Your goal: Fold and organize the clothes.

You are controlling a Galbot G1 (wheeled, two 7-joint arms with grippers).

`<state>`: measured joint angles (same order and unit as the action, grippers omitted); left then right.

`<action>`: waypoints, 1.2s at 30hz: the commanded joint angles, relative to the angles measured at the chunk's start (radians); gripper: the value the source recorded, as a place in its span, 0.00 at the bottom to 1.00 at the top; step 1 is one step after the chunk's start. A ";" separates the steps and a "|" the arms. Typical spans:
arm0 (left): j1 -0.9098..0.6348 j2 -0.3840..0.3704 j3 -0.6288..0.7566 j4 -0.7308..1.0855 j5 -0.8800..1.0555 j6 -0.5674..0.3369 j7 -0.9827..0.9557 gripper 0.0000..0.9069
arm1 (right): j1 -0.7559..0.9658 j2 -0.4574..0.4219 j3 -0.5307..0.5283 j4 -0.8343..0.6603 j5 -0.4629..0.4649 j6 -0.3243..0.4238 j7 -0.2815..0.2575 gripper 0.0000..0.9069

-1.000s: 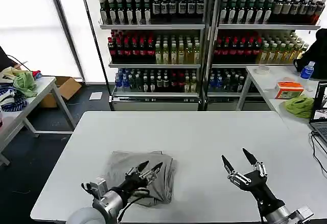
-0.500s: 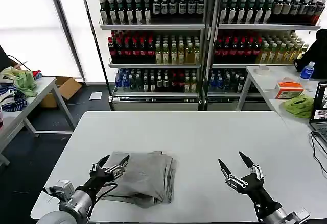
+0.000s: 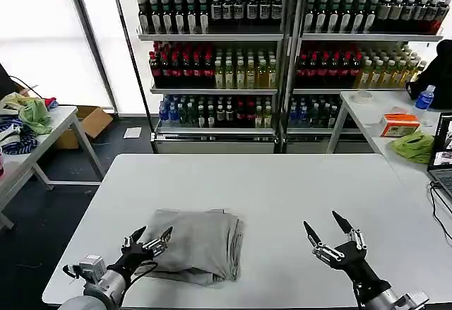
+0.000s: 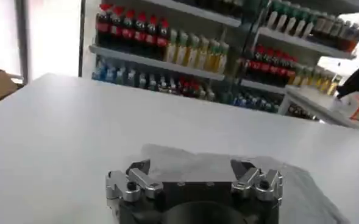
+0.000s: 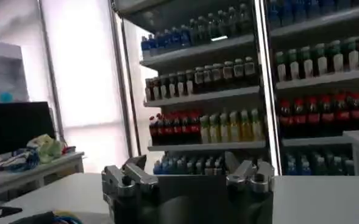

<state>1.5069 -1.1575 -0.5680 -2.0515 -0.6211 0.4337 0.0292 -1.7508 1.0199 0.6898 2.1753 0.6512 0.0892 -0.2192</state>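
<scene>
Folded grey shirt (image 3: pixel 200 244) lying on the white tabletop (image 3: pixel 282 183), near its front edge. Left end effector (image 3: pixel 147 237), released, poised at the shirt's left edge; right end effector (image 3: pixel 329 227), released, well apart above bare tabletop.

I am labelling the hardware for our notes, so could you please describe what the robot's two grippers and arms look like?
Both the left gripper and the right gripper have two slim, pointed black fingers on silver metal linkages with small screws. Each sits on a black wrist with a silver-grey cuff. A thin black cable loops beside the left wrist.
</scene>
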 commanded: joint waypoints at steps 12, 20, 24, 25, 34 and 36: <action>-0.049 -0.021 0.033 0.125 -0.024 -0.007 -0.005 1.00 | 0.013 -0.006 -0.012 -0.020 -0.031 0.009 -0.003 1.00; -0.054 -0.045 0.052 0.133 -0.025 -0.023 -0.017 0.01 | 0.016 -0.021 -0.011 -0.020 -0.027 0.007 -0.006 1.00; -0.052 -0.055 0.054 0.128 -0.027 -0.033 -0.030 0.01 | 0.025 -0.020 -0.018 -0.029 -0.027 0.004 -0.003 1.00; -0.049 -0.058 0.054 0.127 -0.027 -0.036 -0.034 0.01 | 0.026 -0.019 -0.019 -0.031 -0.030 0.003 -0.002 1.00; -0.029 -0.060 0.063 0.098 -0.046 -0.050 -0.045 0.01 | 0.036 -0.025 -0.030 -0.037 -0.025 -0.004 0.004 1.00; -0.034 -0.052 0.054 0.085 -0.063 -0.043 -0.066 0.01 | 0.037 -0.027 -0.030 -0.041 -0.024 -0.005 0.004 1.00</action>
<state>1.4744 -1.2155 -0.5050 -1.9446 -0.6491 0.3882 -0.0092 -1.7180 0.9972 0.6622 2.1401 0.6269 0.0854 -0.2157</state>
